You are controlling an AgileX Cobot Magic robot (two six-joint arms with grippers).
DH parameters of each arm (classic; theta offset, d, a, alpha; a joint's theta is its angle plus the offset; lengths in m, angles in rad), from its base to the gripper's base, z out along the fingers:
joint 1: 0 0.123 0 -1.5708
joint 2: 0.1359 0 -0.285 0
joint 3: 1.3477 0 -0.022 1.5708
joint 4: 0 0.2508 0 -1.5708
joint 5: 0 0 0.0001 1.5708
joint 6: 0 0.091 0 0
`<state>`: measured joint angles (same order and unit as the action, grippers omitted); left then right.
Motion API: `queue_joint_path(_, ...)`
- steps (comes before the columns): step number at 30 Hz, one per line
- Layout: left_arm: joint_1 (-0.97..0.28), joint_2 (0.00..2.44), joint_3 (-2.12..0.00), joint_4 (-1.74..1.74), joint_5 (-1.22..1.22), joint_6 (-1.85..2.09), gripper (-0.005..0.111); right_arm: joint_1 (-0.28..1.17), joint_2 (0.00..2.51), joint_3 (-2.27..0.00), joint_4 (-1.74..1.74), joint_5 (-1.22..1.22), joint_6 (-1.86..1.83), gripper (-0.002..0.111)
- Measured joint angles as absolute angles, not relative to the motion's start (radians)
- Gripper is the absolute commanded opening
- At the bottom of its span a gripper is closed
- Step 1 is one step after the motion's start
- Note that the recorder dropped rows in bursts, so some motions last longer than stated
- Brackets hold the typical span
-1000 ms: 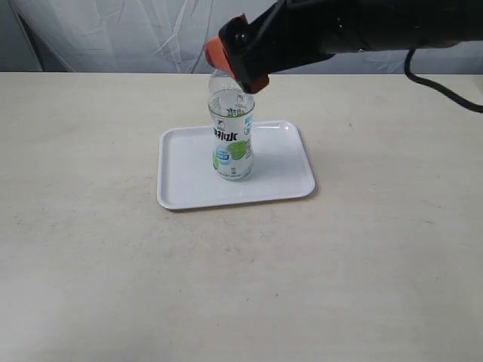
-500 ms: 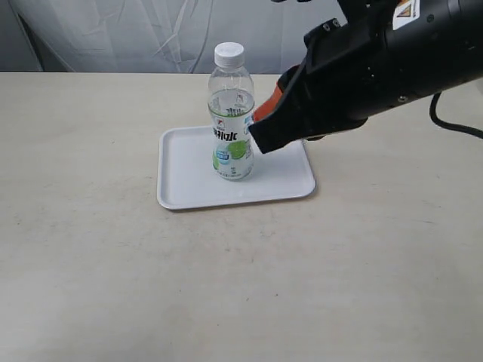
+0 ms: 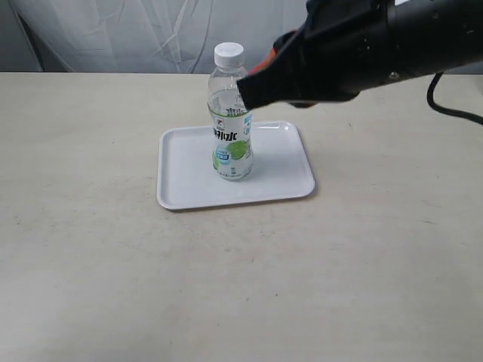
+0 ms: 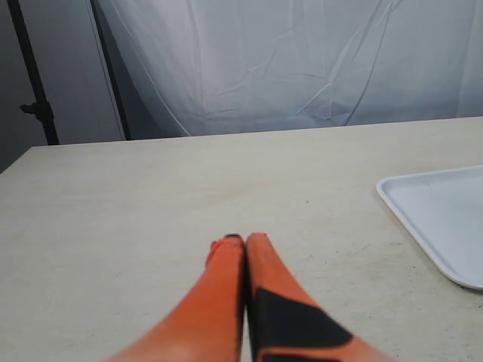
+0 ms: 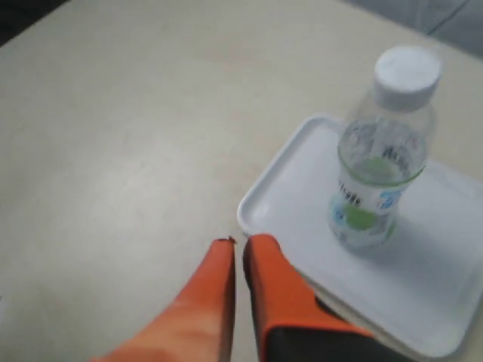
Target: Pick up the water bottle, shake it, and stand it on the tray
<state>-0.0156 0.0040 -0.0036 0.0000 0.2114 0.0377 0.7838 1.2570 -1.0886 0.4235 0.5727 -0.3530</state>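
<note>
Since half a second ago the right gripper (image 5: 238, 243) is raised, from label height beside the water bottle (image 3: 230, 124) to the level of its shoulder. Its orange fingers are pressed almost together and nothing is held between them. The water bottle is left free and apart from them, upright with its white cap on, near the middle of the tray (image 3: 181, 181), which is laid flat on the beige table (image 3: 90, 241). The left gripper (image 4: 243, 240), closed and empty, is held over bare table well away from the tray.
</note>
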Motion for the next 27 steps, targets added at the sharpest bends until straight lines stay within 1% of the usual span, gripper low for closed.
queue_joint_path(5, -0.016, 0.004, -0.004, 0.0, 0.211, 0.038, 0.0, 0.756, 1.158, -1.076, 0.366, 0.437, -0.344, 0.01)
queue_joint_path(9, -0.016, 0.004, -0.004, 0.0, 0.211, 0.038, 0.0, 0.649, 1.043, -0.997, 0.359, 0.377, -0.34, 0.01)
queue_joint_path(11, -0.016, 0.004, -0.004, 0.0, 0.211, 0.038, 0.0, 0.556, 0.971, -0.923, 0.379, 0.357, -0.34, 0.01)
queue_joint_path(12, -0.016, 0.004, -0.004, 0.0, 0.211, 0.038, 0.0, 0.443, 0.891, -0.838, 0.41, 0.347, -0.34, 0.01)
queue_joint_path(13, -0.016, 0.004, -0.004, 0.0, 0.211, 0.038, 0.0, 0.382, 0.836, -0.784, 0.429, 0.347, -0.34, 0.01)
queue_joint_path(14, -0.016, 0.004, -0.004, 0.0, 0.211, 0.038, 0.0, 0.277, 0.726, -0.683, 0.451, 0.335, -0.34, 0.01)
queue_joint_path(15, -0.016, 0.004, -0.004, 0.0, 0.211, 0.038, 0.0, 0.228, 0.664, -0.629, 0.451, 0.328, -0.338, 0.01)
queue_joint_path(16, -0.016, 0.004, -0.004, 0.0, 0.211, 0.038, 0.0, 0.164, 0.547, -0.534, 0.442, 0.319, -0.338, 0.01)
queue_joint_path(18, -0.016, 0.004, -0.004, 0.0, 0.211, 0.038, 0.0, 0.12, 0.422, -0.429, 0.416, 0.319, -0.338, 0.01)
queue_joint_path(22, -0.016, 0.004, -0.004, 0.0, 0.211, 0.038, 0.0, 0.105, 0.254, -0.287, 0.372, 0.33, -0.332, 0.01)
queue_joint_path(27, -0.016, 0.004, -0.004, 0.0, 0.211, 0.038, 0.0, 0.008, 0.096, -0.21, 0.139, 0.451, -0.104, 0.01)
